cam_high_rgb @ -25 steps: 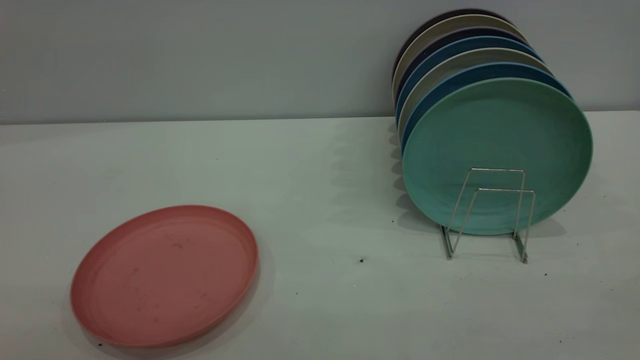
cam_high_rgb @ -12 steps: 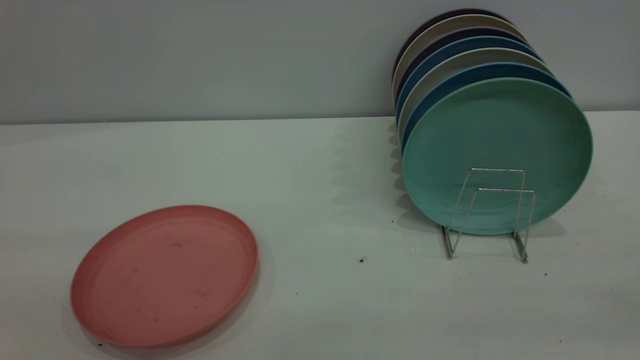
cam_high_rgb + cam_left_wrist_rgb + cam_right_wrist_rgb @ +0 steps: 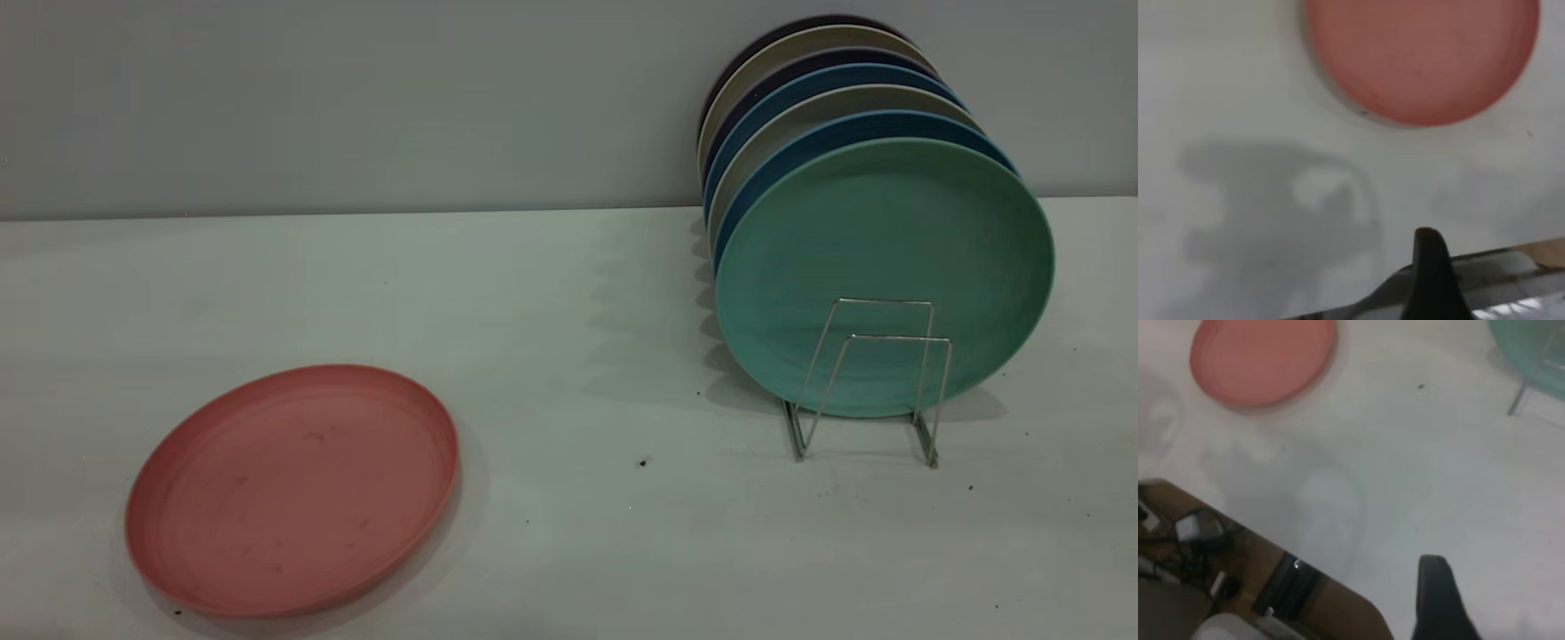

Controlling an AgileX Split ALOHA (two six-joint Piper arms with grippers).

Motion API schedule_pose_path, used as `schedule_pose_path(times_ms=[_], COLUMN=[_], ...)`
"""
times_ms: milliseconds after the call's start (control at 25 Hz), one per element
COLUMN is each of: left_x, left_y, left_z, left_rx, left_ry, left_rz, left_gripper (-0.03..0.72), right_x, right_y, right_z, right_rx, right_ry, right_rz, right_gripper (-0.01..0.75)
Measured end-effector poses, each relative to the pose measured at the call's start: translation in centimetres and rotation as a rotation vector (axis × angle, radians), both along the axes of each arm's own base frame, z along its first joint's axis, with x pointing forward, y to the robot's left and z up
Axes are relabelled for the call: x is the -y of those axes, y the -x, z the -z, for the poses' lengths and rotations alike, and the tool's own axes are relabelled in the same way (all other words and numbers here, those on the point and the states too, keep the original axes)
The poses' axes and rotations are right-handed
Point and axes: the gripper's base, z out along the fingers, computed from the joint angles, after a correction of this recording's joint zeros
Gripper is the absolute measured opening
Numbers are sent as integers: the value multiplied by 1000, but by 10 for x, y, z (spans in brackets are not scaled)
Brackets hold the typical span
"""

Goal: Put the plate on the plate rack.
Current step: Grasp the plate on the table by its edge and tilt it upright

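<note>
The salmon-pink plate (image 3: pixel 293 489) lies flat on the white table at the front left, and shows in the left wrist view (image 3: pixel 1421 57) and the right wrist view (image 3: pixel 1261 360). The silver wire plate rack (image 3: pixel 867 382) stands at the right, holding several upright plates with a teal-green one (image 3: pixel 880 240) in front. Its two front loops stand bare. Neither gripper shows in the exterior view. My left gripper (image 3: pixel 1431 280) is over the table's near edge, apart from the pink plate. My right gripper (image 3: pixel 1438 603) is also near that edge, far from both plate and rack.
The wall (image 3: pixel 356 98) runs behind the table. A rack leg (image 3: pixel 1521 393) and the teal-green plate's edge (image 3: pixel 1521 340) show in the right wrist view. Cables and boxes (image 3: pixel 1198 533) lie beyond the table's near edge. Small dark specks (image 3: pixel 642 462) dot the table.
</note>
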Motion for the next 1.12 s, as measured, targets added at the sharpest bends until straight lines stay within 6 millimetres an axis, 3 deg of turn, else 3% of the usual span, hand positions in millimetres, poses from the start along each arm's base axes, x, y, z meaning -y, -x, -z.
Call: schedule_pose_path(times_ms=[160,320,760,1120], left_x=[0,-1,-3,-47], left_y=[-32,-54,-86,-97], left_z=[9,32,101,127], left_rx=[-3,-64,-168,-138], left_ry=[27,36,156,251], left_rz=[-4,-22,-30,-239], left_gripper=[516,516,516,516], right_x=[1,1,0,0], right_y=[-11,-14,-15,-15], right_z=[7,9,9,9], right_rx=[-26,-39,-38,-38], right_ry=[15,12,4,4], right_rz=[6,7,11,10], right_gripper=[475,475,475,475])
